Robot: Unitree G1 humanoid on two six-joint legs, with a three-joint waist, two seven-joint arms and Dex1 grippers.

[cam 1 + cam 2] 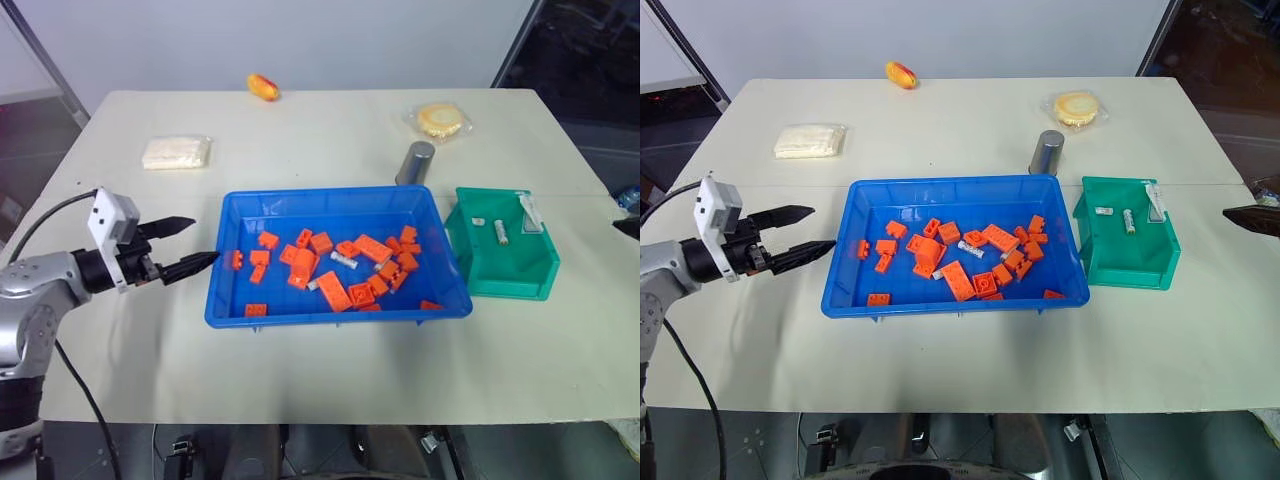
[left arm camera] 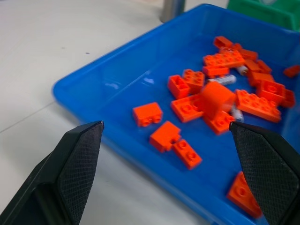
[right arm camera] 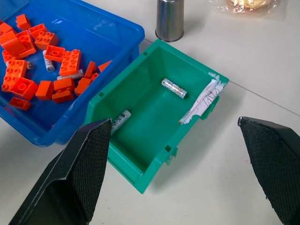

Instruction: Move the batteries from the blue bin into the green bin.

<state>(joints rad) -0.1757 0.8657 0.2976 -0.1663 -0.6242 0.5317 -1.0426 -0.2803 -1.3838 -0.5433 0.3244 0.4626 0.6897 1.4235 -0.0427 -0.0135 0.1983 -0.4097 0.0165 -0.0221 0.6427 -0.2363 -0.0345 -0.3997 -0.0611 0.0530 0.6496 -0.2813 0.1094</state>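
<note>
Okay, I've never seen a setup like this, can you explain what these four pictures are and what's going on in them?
It is a two-armed robot at a pale table. Two pictures come from cameras in its head; the other two look along each wrist's black fingers.

The left gripper hovers open beside the blue bin, holding nothing. The right gripper is open to the right of the green bin, also empty.

The blue bin holds orange bricks and a few small batteries. Two batteries lie in the green bin. A metal can and wrapped snacks sit further back.
</note>
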